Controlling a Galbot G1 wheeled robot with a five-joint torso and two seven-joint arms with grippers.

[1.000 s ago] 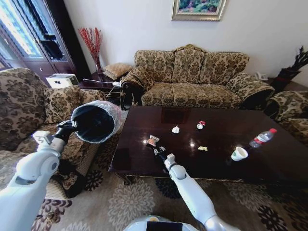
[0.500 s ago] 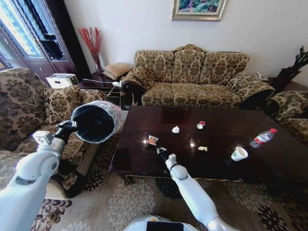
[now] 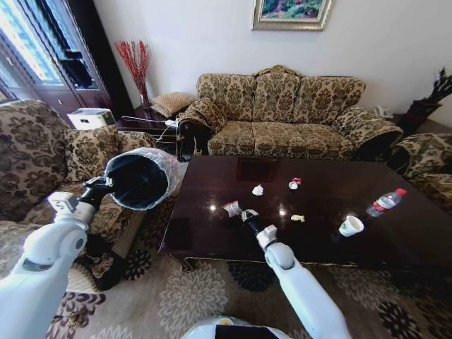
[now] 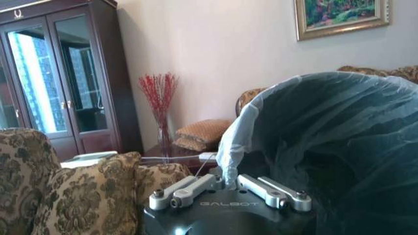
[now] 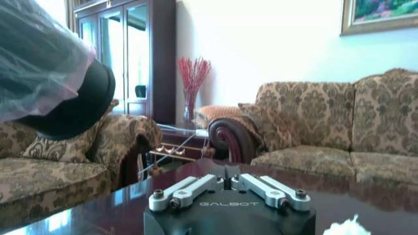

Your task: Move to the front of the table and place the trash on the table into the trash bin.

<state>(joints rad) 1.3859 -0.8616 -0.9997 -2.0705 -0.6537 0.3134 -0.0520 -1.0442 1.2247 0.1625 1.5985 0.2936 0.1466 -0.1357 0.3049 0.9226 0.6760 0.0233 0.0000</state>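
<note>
The dark glossy table point(image 3: 212, 176) stands in front of me. My right gripper point(image 3: 245, 214) hovers low over its near left part, fingers point(image 5: 216, 183) shut, with the snack wrapper point(image 3: 232, 209) at its tip. Farther back lie crumpled white paper point(image 3: 258, 190) point(image 5: 346, 227) and a red-and-white scrap point(image 3: 294, 183); a yellowish bit point(image 3: 297, 218) lies to the right of the gripper. A white paper cup point(image 3: 350, 226) and a red-capped bottle point(image 3: 385, 202) are to the right. My left gripper point(image 3: 99, 186) point(image 4: 225, 185) holds the black trash bin point(image 3: 141, 178) point(image 4: 339, 147) point(image 5: 58, 83) by its bagged rim, tipped sideways, left of the table.
A patterned sofa point(image 3: 282, 113) stands behind the table, with armchairs at the left point(image 3: 35, 155) and right point(image 3: 424, 166). A side table with a vase of red twigs point(image 3: 135, 63) is in the back left corner. Patterned carpet point(image 3: 176, 296) lies before the table.
My right gripper has moved right and slightly farther over the table, and the snack wrapper has shifted right with it and turned. The left arm and the bin have stayed still.
</note>
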